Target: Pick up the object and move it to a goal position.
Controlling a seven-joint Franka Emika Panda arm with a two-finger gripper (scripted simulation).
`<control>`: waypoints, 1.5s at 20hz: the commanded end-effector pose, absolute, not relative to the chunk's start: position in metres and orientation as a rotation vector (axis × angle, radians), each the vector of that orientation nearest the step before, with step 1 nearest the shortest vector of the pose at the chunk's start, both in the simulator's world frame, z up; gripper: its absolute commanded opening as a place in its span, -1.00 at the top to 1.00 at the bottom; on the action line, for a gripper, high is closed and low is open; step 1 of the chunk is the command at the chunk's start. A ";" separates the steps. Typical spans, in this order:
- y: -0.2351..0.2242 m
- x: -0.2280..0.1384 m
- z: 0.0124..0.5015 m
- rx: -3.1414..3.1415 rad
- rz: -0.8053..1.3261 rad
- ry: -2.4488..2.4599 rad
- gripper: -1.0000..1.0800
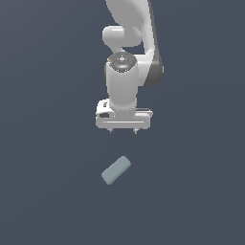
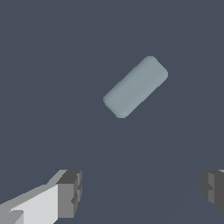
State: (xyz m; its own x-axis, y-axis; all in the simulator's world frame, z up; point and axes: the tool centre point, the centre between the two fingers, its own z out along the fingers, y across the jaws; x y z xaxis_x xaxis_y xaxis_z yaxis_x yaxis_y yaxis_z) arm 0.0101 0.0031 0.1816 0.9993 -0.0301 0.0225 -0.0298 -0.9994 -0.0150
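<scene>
Approach step is under way: the gripper (image 1: 123,130) is hanging above the counter (image 1: 43,191), fingers (image 2: 70,192) spread wide, holding nothing. The object (image 1: 116,170) is lying diagonally mid-counter, no edges showing. Next move likely calls for wrist rotation, then descent.

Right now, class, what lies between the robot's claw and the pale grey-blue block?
Nothing. In the exterior view, only bare dark floor separates the open claw from the block; the wrist view shows the same.

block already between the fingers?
No, in the wrist view the block lies clear of the gripper, whose two fingers stand wide apart with nothing between them.
</scene>
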 end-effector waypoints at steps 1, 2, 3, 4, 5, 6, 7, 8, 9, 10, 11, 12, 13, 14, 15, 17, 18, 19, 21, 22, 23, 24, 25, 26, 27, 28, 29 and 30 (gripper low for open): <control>0.003 0.010 0.182 -3.126 -0.035 0.047 -0.92; 0.003 0.010 0.182 -3.126 -0.035 0.047 -0.92; 0.004 0.010 0.183 -3.126 -0.035 0.046 -0.92; 0.004 0.010 0.184 -3.125 -0.035 0.044 -0.92; 0.005 0.010 0.185 -3.123 -0.035 0.042 -0.92; 0.006 0.010 0.187 -3.121 -0.034 0.040 -0.92; 0.007 0.010 0.189 -3.120 -0.034 0.039 -0.92; 0.008 0.010 0.190 -3.118 -0.033 0.038 -0.92; 0.008 0.010 0.191 -3.117 -0.033 0.038 -0.92; 0.009 0.010 0.191 -3.117 -0.033 0.038 -0.92; 0.009 0.011 0.191 -3.117 -0.033 0.039 -0.92; 0.008 0.010 0.191 -3.117 -0.033 0.038 -0.92; 0.008 0.010 0.191 -3.118 -0.033 0.035 -0.92; 0.008 0.010 0.191 -3.118 -0.033 0.034 -0.92; 0.008 0.010 0.191 -3.118 -0.033 0.035 -0.92; 0.008 0.011 0.190 -3.117 -0.033 0.043 -0.92; 0.008 0.012 0.190 -3.117 -0.033 0.051 -0.92; 0.008 0.013 0.189 -3.116 -0.032 0.061 -0.92; 0.007 0.015 0.187 -3.115 -0.031 0.088 -0.92; 0.006 0.017 0.186 -3.114 -0.030 0.105 -0.92; 0.006 0.019 0.184 -3.113 -0.029 0.124 -0.92; 0.005 0.021 0.182 -3.112 -0.028 0.145 -0.92; 0.005 0.023 0.181 -3.111 -0.027 0.168 -0.92; 0.004 0.026 0.179 -3.109 -0.026 0.193 -0.92; 0.003 0.028 0.176 -3.107 -0.025 0.221 -0.92; 0.002 0.031 0.174 -3.104 -0.024 0.250 -0.92; 0.001 0.034 0.171 -3.101 -0.023 0.282 -0.92; 0.000 0.037 0.168 -3.098 -0.021 0.316 -0.92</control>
State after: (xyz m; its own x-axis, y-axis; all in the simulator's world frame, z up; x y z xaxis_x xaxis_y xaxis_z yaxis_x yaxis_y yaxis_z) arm 0.0327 0.0018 0.1724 0.9850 -0.1718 0.0128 -0.1714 -0.9848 -0.0288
